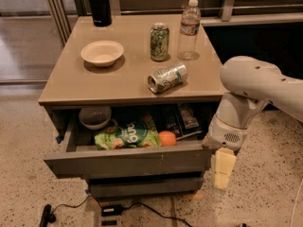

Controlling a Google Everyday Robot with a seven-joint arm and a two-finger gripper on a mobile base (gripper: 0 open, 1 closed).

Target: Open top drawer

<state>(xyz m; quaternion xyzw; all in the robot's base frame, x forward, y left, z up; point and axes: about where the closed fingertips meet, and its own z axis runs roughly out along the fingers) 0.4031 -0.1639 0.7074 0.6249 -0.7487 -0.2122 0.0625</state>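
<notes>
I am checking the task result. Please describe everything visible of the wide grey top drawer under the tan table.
The wide grey top drawer, a plain handle-less slab front, stands pulled out under the tan tabletop. Inside lie a green snack bag, an orange and a dark bowl. The gripper hangs by its right end; contact unclear.

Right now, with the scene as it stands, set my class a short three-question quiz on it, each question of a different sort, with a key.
1. True or false: the top drawer is pulled out, with an orange showing inside.
2. Fill in: on the tabletop, one can stands upright; the other can lies on its ____.
3. Where is the gripper? A: inside the drawer. B: beside the drawer front's right end as seen, pointing down. C: above the cans.
Key: 1 true; 2 side; 3 B.
</notes>
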